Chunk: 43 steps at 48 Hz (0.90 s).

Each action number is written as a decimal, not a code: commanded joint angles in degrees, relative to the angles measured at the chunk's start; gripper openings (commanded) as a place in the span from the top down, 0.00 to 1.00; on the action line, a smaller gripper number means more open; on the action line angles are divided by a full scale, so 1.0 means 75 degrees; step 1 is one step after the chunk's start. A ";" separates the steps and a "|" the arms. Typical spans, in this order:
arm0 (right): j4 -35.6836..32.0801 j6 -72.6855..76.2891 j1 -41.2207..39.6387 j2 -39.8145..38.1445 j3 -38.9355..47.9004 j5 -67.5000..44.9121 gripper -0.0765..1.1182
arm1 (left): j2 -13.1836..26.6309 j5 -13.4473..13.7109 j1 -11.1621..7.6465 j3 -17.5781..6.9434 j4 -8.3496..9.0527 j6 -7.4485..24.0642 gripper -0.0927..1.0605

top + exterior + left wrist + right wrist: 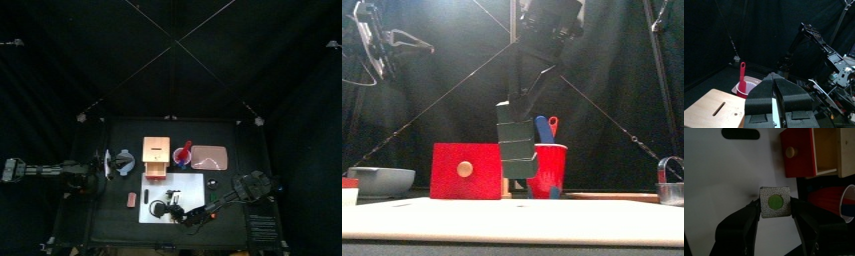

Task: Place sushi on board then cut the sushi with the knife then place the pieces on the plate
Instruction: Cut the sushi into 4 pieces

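Note:
The dark green sushi roll (516,140) hangs upright above the white cutting board (513,222), clear of its surface. My right gripper (775,202) is shut on the roll, which shows end-on in the right wrist view with a green centre. From above, that gripper (168,208) is over the board's front part (187,184). The red cup (547,170) with a blue knife (543,128) and a red knife stands behind the roll. The pink plate (214,157) lies at the back right. My left gripper (775,80) is shut and empty, held high at the left.
A wooden box (158,152) with a red drawer front (465,171) stands behind the board. A blue-grey bowl (380,181) sits at the left, a metal cutter (672,180) at the right. A small red toy (131,199) lies left of the board.

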 commanded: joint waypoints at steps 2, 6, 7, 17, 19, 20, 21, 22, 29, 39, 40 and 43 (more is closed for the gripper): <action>0.0000 0.0012 0.0000 -0.0105 -0.0223 0.0070 0.26 | 0.0035 -0.0070 0.0023 -0.0211 0.0035 0.0012 0.63; -0.0176 0.0012 0.0000 -0.0059 -0.0281 0.0094 0.26 | 0.0035 -0.0070 0.0023 -0.0211 0.0035 0.0023 0.63; -0.0187 0.0035 0.0000 -0.0047 -0.0270 0.0094 0.26 | 0.0023 -0.0070 0.0023 -0.0223 0.0035 0.0035 0.63; -0.0223 -0.0340 -0.0035 -0.0082 -0.0187 0.0047 0.26 | 0.0035 -0.0281 0.0141 -0.0234 0.0035 0.0023 0.63; -0.0187 -0.0480 -0.0035 -0.0082 -0.0199 0.0035 0.26 | 0.0035 -0.0293 0.0117 -0.0246 0.0035 0.0012 0.63; -0.0164 -0.0563 -0.0035 -0.0082 -0.0211 0.0023 0.26 | 0.0023 -0.0293 0.0117 -0.0246 0.0035 0.0012 0.63; -0.0152 -0.0609 -0.0035 -0.0094 -0.0211 0.0012 0.26 | 0.0035 -0.0293 0.0105 -0.0246 0.0035 0.0000 0.63; -0.0152 -0.0656 -0.0035 -0.0094 -0.0223 0.0012 0.26 | 0.0035 -0.0305 0.0094 -0.0246 0.0023 -0.0012 0.63; -0.0164 -0.0598 -0.0035 -0.0117 -0.0305 0.0070 0.26 | 0.0035 -0.0293 0.0070 -0.0223 -0.0117 -0.0211 0.62; -0.0199 -0.0539 -0.0059 -0.0105 -0.0422 0.0211 0.26 | 0.0070 -0.0293 -0.0105 -0.0176 -0.0258 -0.0516 0.62; -0.0176 -0.0539 -0.0059 -0.0105 -0.0445 0.0211 0.26 | 0.0070 -0.0293 -0.0105 -0.0176 -0.0258 -0.0516 0.62; -0.0223 -0.0480 -0.0059 -0.0105 -0.0469 0.0223 0.26 | 0.0070 -0.0293 -0.0117 -0.0176 -0.0223 -0.0516 0.62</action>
